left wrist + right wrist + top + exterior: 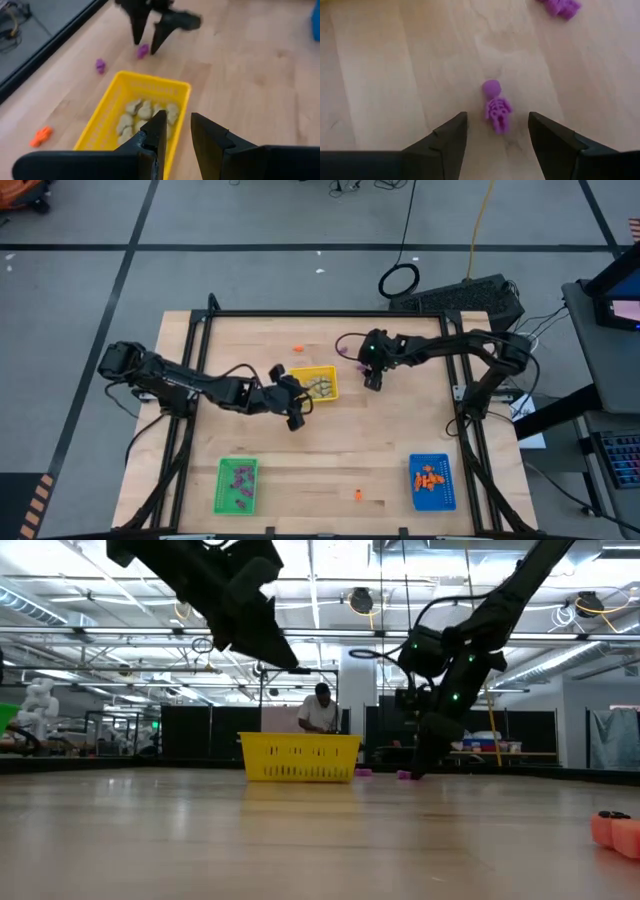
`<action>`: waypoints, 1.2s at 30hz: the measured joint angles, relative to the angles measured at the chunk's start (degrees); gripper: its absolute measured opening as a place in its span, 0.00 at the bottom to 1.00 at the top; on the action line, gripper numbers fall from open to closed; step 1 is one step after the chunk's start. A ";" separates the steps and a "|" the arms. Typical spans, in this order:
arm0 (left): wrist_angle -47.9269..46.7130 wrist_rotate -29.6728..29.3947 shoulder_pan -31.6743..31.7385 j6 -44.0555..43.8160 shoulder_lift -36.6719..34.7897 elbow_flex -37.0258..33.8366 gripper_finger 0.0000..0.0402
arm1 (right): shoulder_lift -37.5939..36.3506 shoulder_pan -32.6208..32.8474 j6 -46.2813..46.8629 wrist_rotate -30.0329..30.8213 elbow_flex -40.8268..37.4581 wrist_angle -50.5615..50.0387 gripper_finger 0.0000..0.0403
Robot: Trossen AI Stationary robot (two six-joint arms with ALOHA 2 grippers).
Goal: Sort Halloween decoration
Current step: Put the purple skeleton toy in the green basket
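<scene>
Three small rectangular plastic trays sit on the pale wooden table (330, 450): a yellow tray (316, 383) holding pale beige-grey trinkets (145, 115), a green tray (237, 484) holding purple trinkets (241, 481), and a blue tray (432, 481) holding orange trinkets (431, 477).

Only the right wrist view shows detail: a tiny purple skeleton figure (496, 106) lies flat on the wood, its long axis running between the right gripper (497, 135)'s spread fingers, head pointing away from the gripper. The jaws are released and touch nothing. A second purple trinket (561, 6) lies farther off.

The left gripper (176, 131) hovers by the yellow tray's edge, jaws narrowly parted and empty. The left wrist view also catches a loose orange trinket (40, 135) beside that tray.
</scene>
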 joint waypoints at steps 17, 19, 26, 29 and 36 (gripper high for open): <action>1.09 0.57 -1.97 3.26 0.00 0.14 0.22 | 2.60 0.04 2.15 0.04 0.16 -1.43 0.17; 1.06 0.57 -1.97 3.28 0.00 0.14 0.22 | 2.60 0.04 2.16 0.05 0.15 -1.45 0.12; 1.01 0.57 -1.97 3.36 0.00 0.14 0.22 | 2.39 0.22 2.59 0.04 0.11 -1.56 0.01; 1.01 0.32 -1.97 3.39 0.00 0.14 0.22 | 0.99 0.70 3.16 -0.80 0.04 -2.30 0.01; 1.01 -0.09 -1.97 3.40 0.00 0.14 0.22 | -7.11 2.86 4.03 -1.31 -0.15 -9.29 0.01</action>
